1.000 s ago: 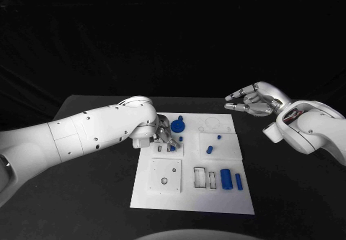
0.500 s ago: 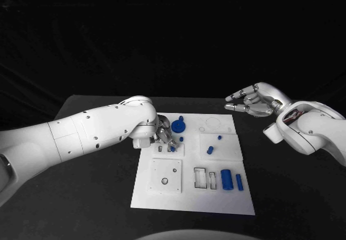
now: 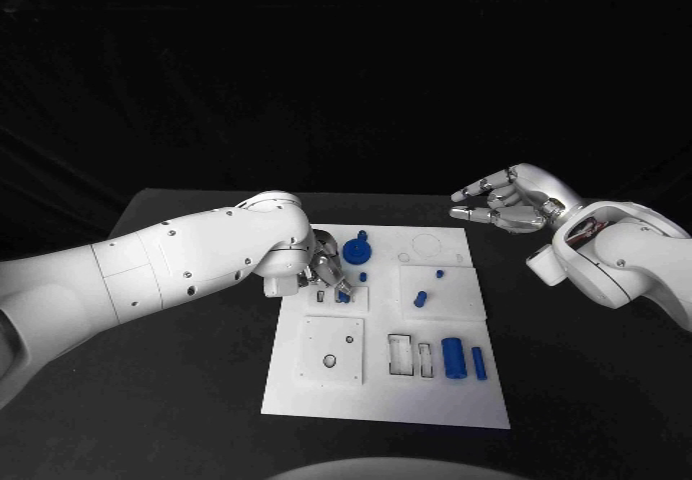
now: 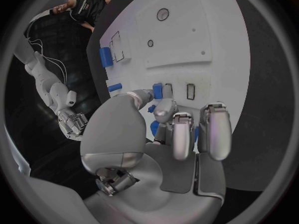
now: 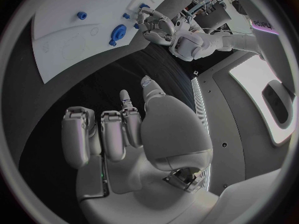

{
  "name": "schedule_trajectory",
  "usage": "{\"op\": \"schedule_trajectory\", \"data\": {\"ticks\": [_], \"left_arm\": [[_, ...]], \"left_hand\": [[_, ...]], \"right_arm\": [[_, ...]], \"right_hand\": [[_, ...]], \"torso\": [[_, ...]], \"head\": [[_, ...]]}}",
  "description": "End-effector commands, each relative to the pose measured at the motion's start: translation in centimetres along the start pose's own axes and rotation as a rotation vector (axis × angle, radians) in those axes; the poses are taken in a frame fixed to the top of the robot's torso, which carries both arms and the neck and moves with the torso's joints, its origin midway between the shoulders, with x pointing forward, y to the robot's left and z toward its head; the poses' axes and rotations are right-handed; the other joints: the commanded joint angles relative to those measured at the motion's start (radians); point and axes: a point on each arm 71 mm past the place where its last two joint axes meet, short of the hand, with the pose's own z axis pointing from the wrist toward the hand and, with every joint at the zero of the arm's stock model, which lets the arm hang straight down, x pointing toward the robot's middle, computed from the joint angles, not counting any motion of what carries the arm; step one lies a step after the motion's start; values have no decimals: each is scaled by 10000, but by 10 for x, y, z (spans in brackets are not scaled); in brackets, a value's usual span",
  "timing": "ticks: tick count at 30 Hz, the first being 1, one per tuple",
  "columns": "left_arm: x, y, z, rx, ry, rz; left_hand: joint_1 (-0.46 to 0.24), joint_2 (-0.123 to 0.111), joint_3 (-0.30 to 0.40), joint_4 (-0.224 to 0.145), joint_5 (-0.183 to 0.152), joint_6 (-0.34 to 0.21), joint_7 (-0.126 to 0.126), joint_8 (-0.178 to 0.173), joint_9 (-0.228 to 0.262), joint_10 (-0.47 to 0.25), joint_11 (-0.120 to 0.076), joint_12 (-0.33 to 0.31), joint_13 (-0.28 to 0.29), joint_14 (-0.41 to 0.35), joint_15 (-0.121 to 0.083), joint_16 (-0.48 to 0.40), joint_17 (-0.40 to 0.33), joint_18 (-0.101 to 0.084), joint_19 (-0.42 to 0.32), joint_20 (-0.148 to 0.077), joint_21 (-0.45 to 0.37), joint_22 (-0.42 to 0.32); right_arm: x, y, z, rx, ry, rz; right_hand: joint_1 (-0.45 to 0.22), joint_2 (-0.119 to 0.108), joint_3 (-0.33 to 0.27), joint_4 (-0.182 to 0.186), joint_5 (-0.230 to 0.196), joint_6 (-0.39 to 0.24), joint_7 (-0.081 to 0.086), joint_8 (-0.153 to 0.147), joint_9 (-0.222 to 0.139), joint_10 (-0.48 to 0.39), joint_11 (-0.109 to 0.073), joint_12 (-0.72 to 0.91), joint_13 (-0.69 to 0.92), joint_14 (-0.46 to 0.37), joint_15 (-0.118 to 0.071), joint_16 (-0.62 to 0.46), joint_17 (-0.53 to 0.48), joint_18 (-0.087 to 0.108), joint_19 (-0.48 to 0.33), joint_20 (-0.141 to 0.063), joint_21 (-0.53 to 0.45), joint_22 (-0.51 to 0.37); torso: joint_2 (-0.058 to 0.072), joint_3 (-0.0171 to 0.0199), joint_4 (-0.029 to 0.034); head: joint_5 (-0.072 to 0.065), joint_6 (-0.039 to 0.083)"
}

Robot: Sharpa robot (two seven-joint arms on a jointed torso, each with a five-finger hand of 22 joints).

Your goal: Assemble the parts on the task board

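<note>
**A:** What was the left hand (image 3: 320, 268) doing?

**B:** It was bent down over the task board (image 3: 387, 400), at about ten o'clock from the board's middle. Its fingertips (image 4: 181, 139) pointed at a small blue part (image 3: 343, 295) beside two narrow slots. It was pinching that part. Judging by the pose, it was working the piece into its seat.

**B:** And the right hand?

**A:** The right hand (image 3: 505, 200) hung above the black table (image 3: 188, 330), at about two o'clock off the board, fingers curled partway but apart, holding nothing. It seemed parked clear of the work.

**A:** Where were the other pieces?

**B:** A round blue part (image 3: 358, 246) lay at the board's twelve o'clock edge, and two blue cylinders (image 3: 463, 359) at four o'clock, likely awaiting their turn.
</note>
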Motion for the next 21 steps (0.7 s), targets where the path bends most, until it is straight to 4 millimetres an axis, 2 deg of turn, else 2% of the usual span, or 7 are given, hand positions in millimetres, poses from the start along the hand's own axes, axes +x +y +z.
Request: {"op": "schedule_trajectory", "data": {"ticks": [1,12,14,21], "left_arm": [[0,8,-1,-946,-169,-282],[-2,9,-10,-237,-1475,-725],[-1,10,-12,-174,-1666,-727],[3,12,-14,-118,-2198,-631]], "left_hand": [[-7,-87,1541,-1628,59,47,21,42,221,49,65,-3,22,1034,37,30,2633,-143,364,19,-28,750],[36,-356,1719,-2047,406,254,3,85,265,257,35,152,189,1034,16,30,2633,-180,437,-4,74,934],[33,-375,1728,-2067,443,272,1,83,263,279,32,174,212,1034,13,30,2633,-187,450,-7,95,969],[27,-399,1751,-2103,503,313,-3,79,257,350,25,255,298,1034,6,30,2633,-216,499,-13,177,1103]], "right_arm": [[2,0,0,-82,148,-58],[1,-1,0,-52,119,0],[1,-1,0,-49,114,0],[0,-2,0,-32,104,9]], "right_hand": [[-16,76,-62,28,11,22,-55,61,10,199,12,18,1611,709,17,-46,1059,90,-45,-41,-56,83],[-90,130,-102,91,23,28,-59,67,10,200,8,14,1606,708,14,-55,1048,90,-43,-44,-62,80],[-90,130,-102,91,23,28,-59,67,10,200,8,14,1606,708,14,-55,1048,90,-43,-44,-62,80],[-128,158,-122,126,34,31,-62,70,11,204,7,20,1608,711,12,-53,1054,88,-36,-46,-58,90]], "torso": [[0,7,1],[-3,20,1],[2,10,1],[-9,12,8]], "head": [[-11,3],[-33,3],[-41,7],[-51,0]]}}
